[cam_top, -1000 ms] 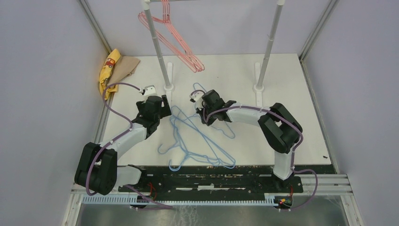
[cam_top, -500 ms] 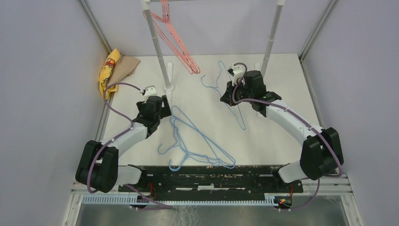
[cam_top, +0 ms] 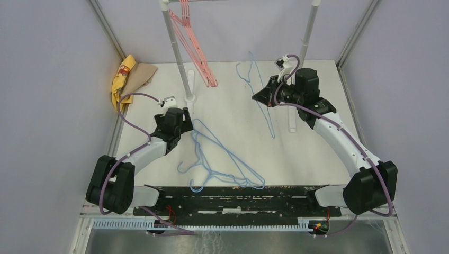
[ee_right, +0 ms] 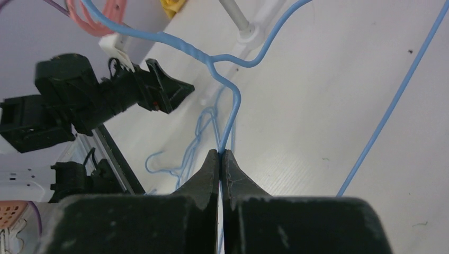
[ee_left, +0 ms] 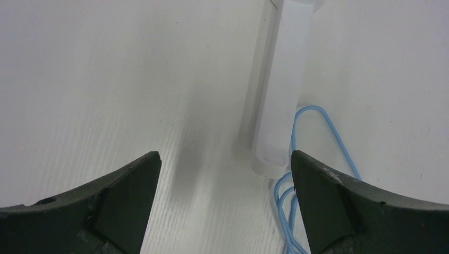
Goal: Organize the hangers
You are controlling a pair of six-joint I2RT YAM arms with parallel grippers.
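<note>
My right gripper (cam_top: 258,96) is shut on a light blue hanger (cam_top: 262,100) and holds it in the air above the table's back right; in the right wrist view the wire (ee_right: 231,111) runs up from between the closed fingers (ee_right: 221,156). Several more light blue hangers (cam_top: 222,159) lie tangled on the table in the middle. Pink-red hangers (cam_top: 195,50) hang from the rack's bar at the back. My left gripper (cam_top: 185,117) is open and empty, low over the table beside the rack's left foot (ee_left: 278,106), with blue hanger corners (ee_left: 288,206) by its right finger.
The rack stands on two grey posts, left (cam_top: 177,53) and right (cam_top: 306,37), each on a white foot. A yellow and brown cloth (cam_top: 129,76) lies at the back left corner. Grey walls close in the table on three sides.
My right arm lifted the blue hanger off the table and carried it up and to the back right, toward the rack. The pink-red hangers swung slightly. My left arm stayed still.
</note>
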